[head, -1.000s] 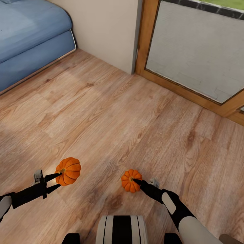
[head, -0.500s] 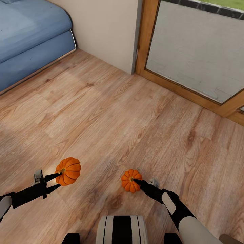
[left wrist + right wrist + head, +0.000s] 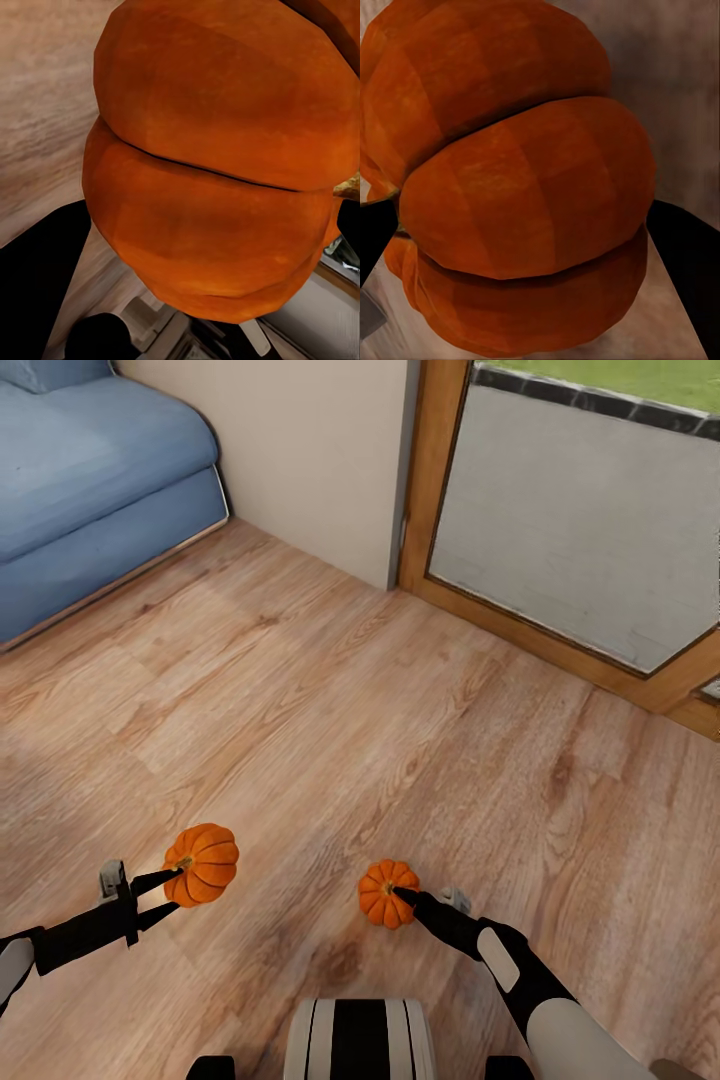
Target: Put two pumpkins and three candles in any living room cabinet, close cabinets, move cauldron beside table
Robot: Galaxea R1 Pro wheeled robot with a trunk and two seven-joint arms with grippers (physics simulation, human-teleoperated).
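I hold two bright-orange ribbed pumpkins above the wood floor. In the head view the left pumpkin [image 3: 203,863] sits between the black fingers of my left gripper [image 3: 175,888], which is shut on it at the lower left. The right pumpkin [image 3: 385,893] is a little smaller in view, and my right gripper [image 3: 405,895] is shut on it near its stem. Up close, the left wrist view looks onto the left pumpkin [image 3: 217,172], and the right wrist view onto the right pumpkin [image 3: 510,187]. The candles, cabinet, cauldron and table are out of view.
A blue sofa [image 3: 90,480] stands at the far left against a beige wall [image 3: 320,460]. A wood-framed glass door [image 3: 560,510] fills the far right. Wood floor [image 3: 350,710] stretches between them and me. My trunk [image 3: 358,1040] is at the bottom edge.
The whole head picture has shifted down a little, so the camera has moved. Both grippers keep their pumpkins in the same hold.
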